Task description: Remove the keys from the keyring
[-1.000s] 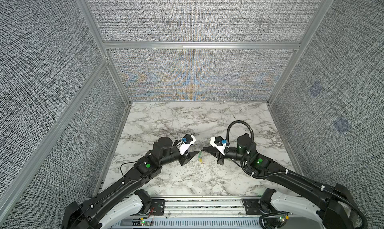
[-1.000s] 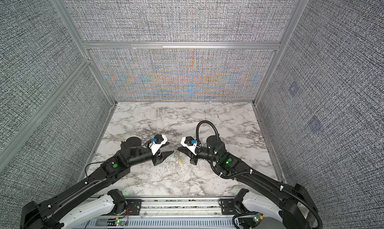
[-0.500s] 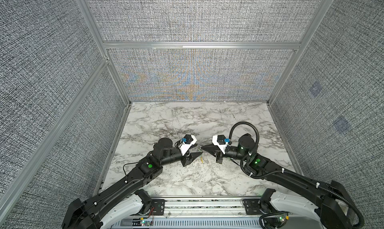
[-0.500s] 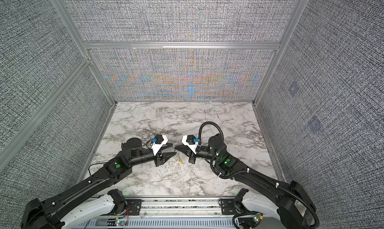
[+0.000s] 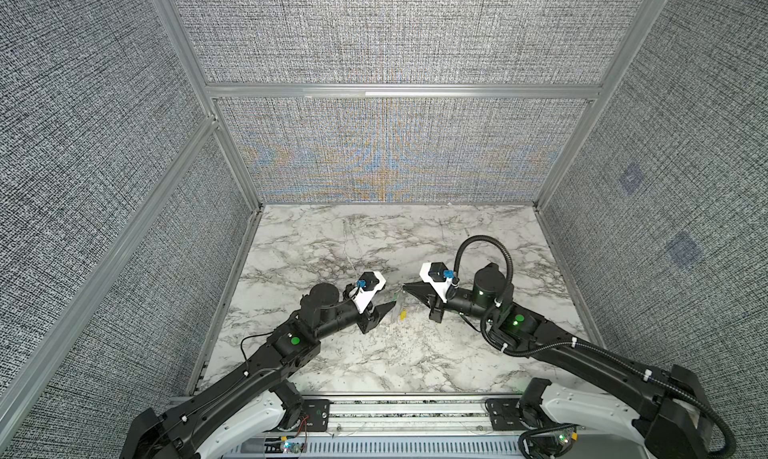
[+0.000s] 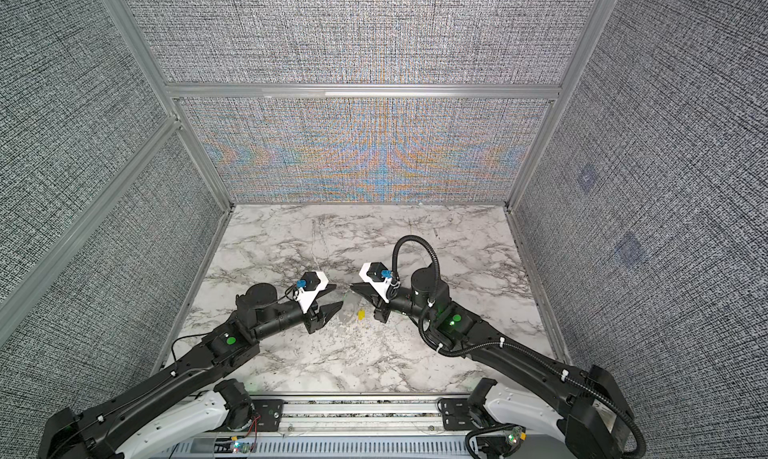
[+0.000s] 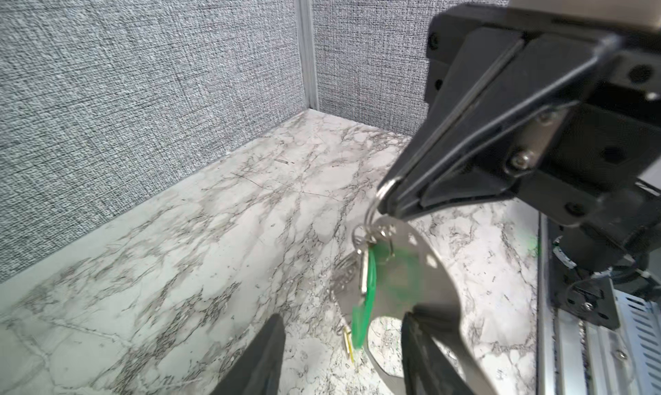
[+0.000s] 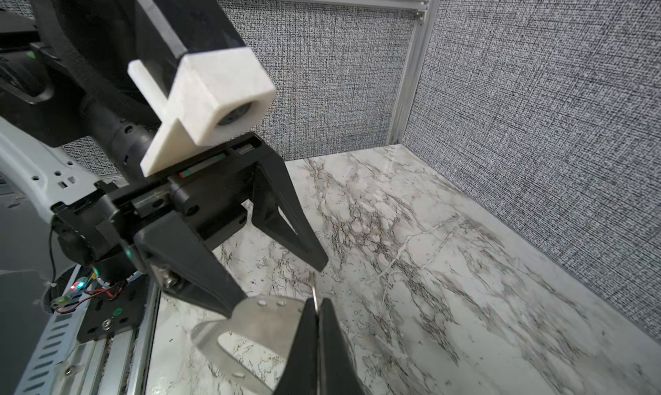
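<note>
The keyring [image 7: 418,268], a flat grey metal loop, hangs above the marble table [image 5: 374,245] from a thin wire ring [image 7: 379,196]. My right gripper [image 7: 386,200] [image 8: 316,303] is shut on that wire ring. A key with a green tag [image 7: 370,286] dangles from the keyring's edge. A yellow-tagged key [image 7: 347,341] [image 5: 402,313] [image 6: 360,314] hangs below. My left gripper [image 7: 339,318] [image 8: 279,286] is open, with one finger [image 8: 214,286] against the keyring's rim [image 8: 272,318]. In both top views the grippers [image 5: 390,297] [image 6: 351,287] meet mid-table.
Grey fabric walls with aluminium posts [image 5: 249,178] close in the table on three sides. A metal rail [image 5: 407,407] with the arm bases runs along the front edge. The right arm's black cable loop [image 5: 482,249] arches above its wrist.
My right gripper has shifted slightly up and toward the back with the keyring. The left gripper has barely moved. The yellow-tagged key has shifted toward the back too.
</note>
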